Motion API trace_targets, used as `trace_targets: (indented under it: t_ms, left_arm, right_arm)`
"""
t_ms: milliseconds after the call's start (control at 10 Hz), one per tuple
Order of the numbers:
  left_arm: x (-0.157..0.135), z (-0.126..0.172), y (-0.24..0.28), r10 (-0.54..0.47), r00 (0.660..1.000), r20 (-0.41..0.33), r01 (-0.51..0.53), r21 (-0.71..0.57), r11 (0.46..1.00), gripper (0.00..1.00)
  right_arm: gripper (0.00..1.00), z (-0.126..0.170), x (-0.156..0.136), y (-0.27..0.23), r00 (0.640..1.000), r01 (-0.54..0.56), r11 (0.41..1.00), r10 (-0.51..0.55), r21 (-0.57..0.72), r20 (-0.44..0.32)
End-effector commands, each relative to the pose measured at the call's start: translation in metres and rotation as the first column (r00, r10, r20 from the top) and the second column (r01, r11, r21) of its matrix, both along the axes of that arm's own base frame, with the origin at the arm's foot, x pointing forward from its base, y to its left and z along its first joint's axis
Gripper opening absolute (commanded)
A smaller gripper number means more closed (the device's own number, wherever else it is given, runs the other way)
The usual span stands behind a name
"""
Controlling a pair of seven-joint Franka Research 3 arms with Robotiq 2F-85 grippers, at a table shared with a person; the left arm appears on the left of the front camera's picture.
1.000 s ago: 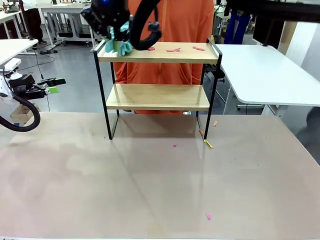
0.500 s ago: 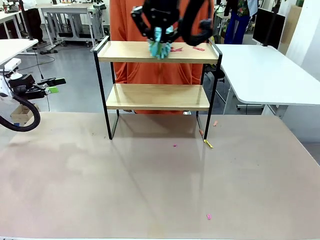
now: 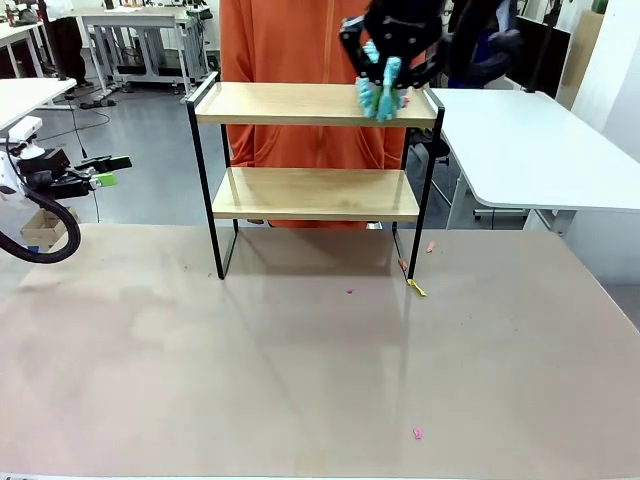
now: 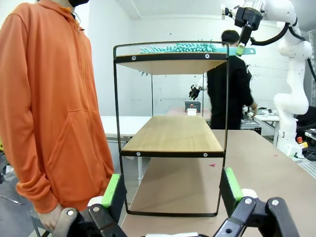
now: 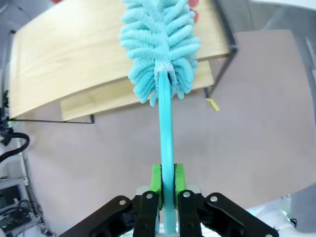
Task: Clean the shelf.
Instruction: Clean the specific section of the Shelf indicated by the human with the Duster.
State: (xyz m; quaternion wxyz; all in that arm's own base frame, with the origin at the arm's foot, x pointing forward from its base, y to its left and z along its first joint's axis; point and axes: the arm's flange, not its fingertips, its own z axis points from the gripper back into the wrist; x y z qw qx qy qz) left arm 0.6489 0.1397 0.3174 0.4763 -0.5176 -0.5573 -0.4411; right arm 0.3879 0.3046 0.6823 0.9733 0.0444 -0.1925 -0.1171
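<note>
The shelf (image 3: 300,104) stands at the table's far side, two wooden boards in a black frame. My right gripper (image 3: 392,45) hovers over the right end of its top board, shut on the handle (image 5: 166,148) of a teal duster. The fluffy duster head (image 3: 380,96) rests on that board near the right rail. In the right wrist view the duster head (image 5: 158,39) lies across the top board (image 5: 64,64), with a red scrap (image 5: 193,15) just beyond it. My left gripper (image 3: 112,171) stays open at the far left, off the table. Its wrist view shows the shelf (image 4: 173,136) side-on between its open fingers (image 4: 112,190).
A person in an orange hoodie (image 3: 320,45) stands right behind the shelf. Small pink scraps (image 3: 417,433) and a yellow one (image 3: 416,288) lie on the brown table top. A white table (image 3: 540,140) stands to the right.
My right gripper has swept the duster along the top board from its left end to its right end. The red scraps seen on the board earlier are now partly visible beside the duster.
</note>
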Motion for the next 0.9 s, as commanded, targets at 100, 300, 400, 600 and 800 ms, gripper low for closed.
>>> trace_targets:
  t_ms: [100, 300, 400, 600, 800]
  left_arm:
    - [-0.001, 0.003, 0.0, -0.006, 1.0, 0.012, 0.006, 0.006, 1.0, 1.0]
    - [-0.001, 0.003, 0.0, -0.006, 1.0, 0.012, 0.006, 0.006, 1.0, 1.0]
    - [-0.001, 0.003, 0.0, -0.006, 1.0, 0.012, 0.006, 0.006, 1.0, 1.0]
    - [-0.001, 0.003, 0.0, -0.006, 1.0, 0.012, 0.006, 0.006, 1.0, 1.0]
    - [-0.001, 0.003, 0.0, -0.006, 1.0, 0.012, 0.006, 0.006, 1.0, 1.0]
  right_arm:
    - [0.13, -0.003, -0.011, -0.049, 0.998, 0.021, 0.992, -0.028, -0.122, -0.052]
    - [0.13, 0.007, -0.02, -0.065, 0.999, 0.043, 0.978, -0.048, -0.206, -0.024]
    - [0.13, 0.013, -0.029, -0.067, 0.999, 0.039, 0.975, -0.038, -0.219, 0.011]
    - [0.13, 0.021, -0.047, -0.055, 0.993, -0.065, 0.991, 0.075, -0.116, 0.091]
    - [0.13, 0.019, -0.029, -0.053, 1.0, 0.006, 0.985, -0.006, -0.173, -0.001]
